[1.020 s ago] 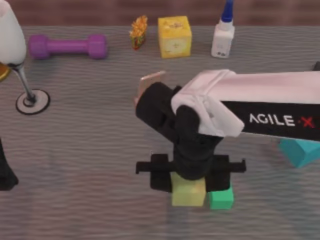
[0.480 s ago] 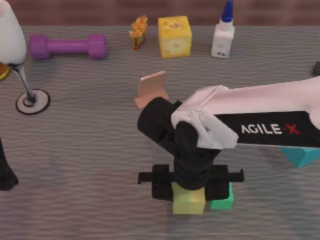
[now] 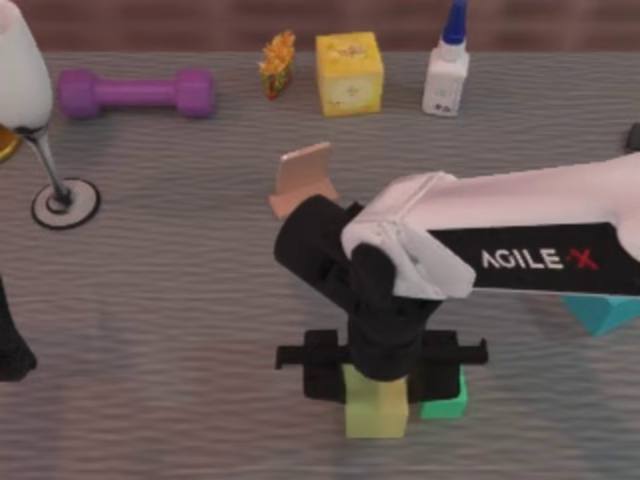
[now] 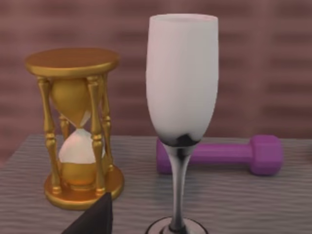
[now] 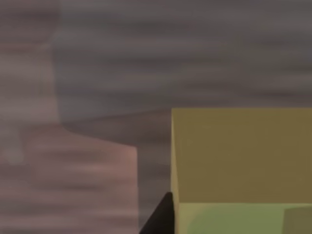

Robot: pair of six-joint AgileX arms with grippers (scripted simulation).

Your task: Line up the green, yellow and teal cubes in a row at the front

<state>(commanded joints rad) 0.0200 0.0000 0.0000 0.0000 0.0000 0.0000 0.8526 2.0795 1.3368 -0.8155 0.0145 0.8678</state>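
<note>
Top view: the pale-yellow matte cube [image 3: 376, 408] sits at the table's front just beside the small bright-green cube [image 3: 445, 400], while the large teal cube [image 3: 603, 314] lies well apart at the right edge, yet to be lined up; the right gripper [image 3: 380, 385] hangs directly over the pale-yellow cube. Left wrist view: the left arm is parked facing a gold hourglass [image 4: 75, 126] and a white champagne glass [image 4: 181, 87]. Right wrist view: the pale-yellow cube [image 5: 241, 156] fills the lower right of the frame close against a dark fingertip [image 5: 158, 217], though whether it is clamped cannot be told.
</note>
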